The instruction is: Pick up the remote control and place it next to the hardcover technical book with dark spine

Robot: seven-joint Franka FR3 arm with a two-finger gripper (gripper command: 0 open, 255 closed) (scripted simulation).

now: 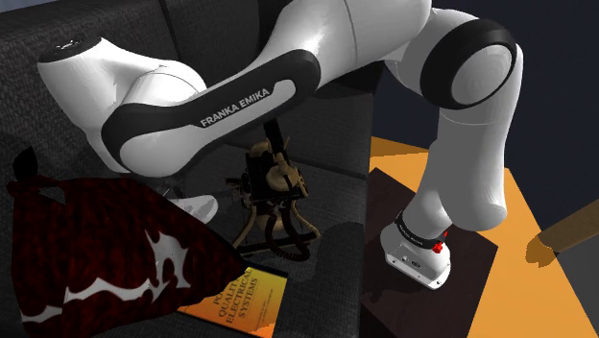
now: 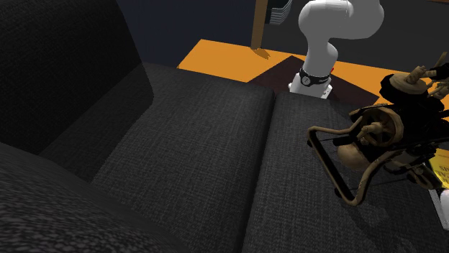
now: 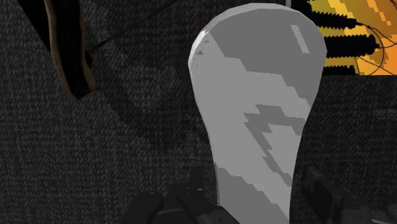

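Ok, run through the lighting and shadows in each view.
Shoulder view: dim overall, the sofa nearly black, the white arm and orange floor brightest. Second exterior view: the same gloom over the sofa, with the floor lit behind it. Wrist view: the remote shows blotchy grey banding, and a soft shadow falls on the sofa beside it.

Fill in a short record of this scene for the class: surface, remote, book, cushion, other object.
surface: dark grey fabric sofa
remote: pale grey, rounded, over the sofa seat, close in front of the wrist camera
book: orange cover with dark lettering, flat on the seat, one edge hidden by the cushion
cushion: dark red with a white pattern
other object: brown and black contraption standing on the seat
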